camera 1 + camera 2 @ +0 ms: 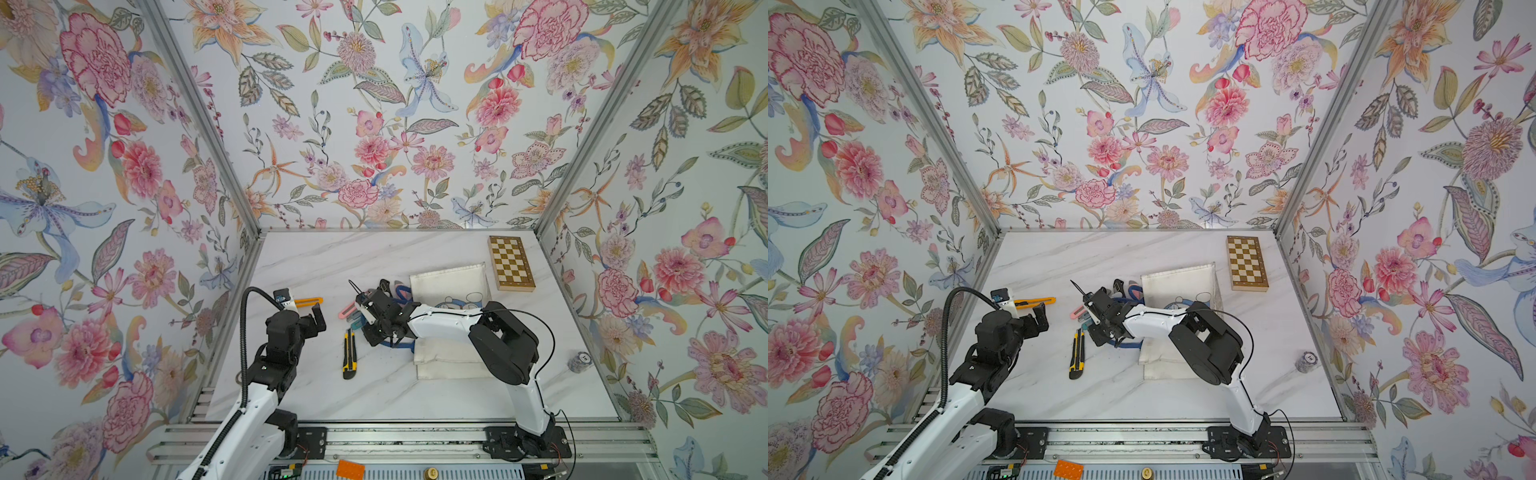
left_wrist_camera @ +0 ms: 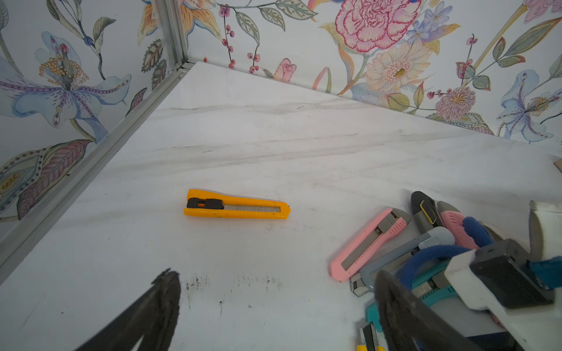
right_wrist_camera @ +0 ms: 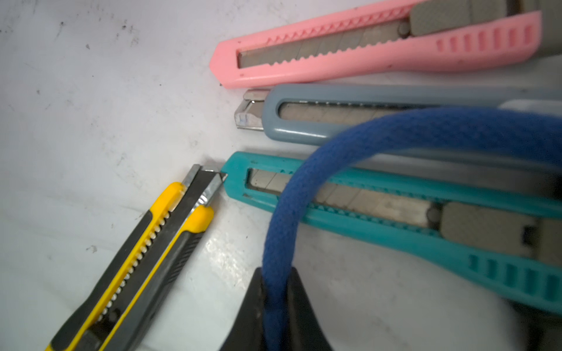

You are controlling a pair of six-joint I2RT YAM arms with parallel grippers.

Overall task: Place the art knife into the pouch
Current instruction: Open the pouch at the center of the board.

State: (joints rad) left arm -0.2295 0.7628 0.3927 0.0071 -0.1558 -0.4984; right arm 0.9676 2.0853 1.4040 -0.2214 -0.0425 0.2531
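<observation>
Pinching the blue strap (image 3: pixel 304 182) of the pouch (image 1: pixel 453 282), the right claw (image 3: pixel 275 273) is shut on it w/ the fabric squeezed between both black fingers; no knife is in that grip. The pouch lies flat on the marble surface (image 1: pixel 332 257), cat print up, just beside the chessboard (image 1: pixel 510 262) but not touching it, w/ the right arm reaching across it. The left claw (image 2: pixel 276 276) hangs wide open and empty above the surface, near the orange knife (image 2: pixel 235 204), which lies alone and well apart from the others. The rest cluster by the strap end of the pouch: pink knife (image 3: pixel 374 45), grey-blue knife (image 3: pixel 395 112) and teal knife (image 3: pixel 395 212) side by side, the strap looping over the last two, and the yellow-black knife (image 3: pixel 137 258) w/ its tip touching or almost touching the teal one's nose. Can't tell which of them the task means, and the pouch's inside isn't visible. Progress looks early: every knife in view is out on the surface, none lifted, none visibly in the pouch. Prob. this is the prep step, i.e. holding the strap to raise or steady the mouth. Left to do: pick a knife, carry it over, slip it in, let go.
</observation>
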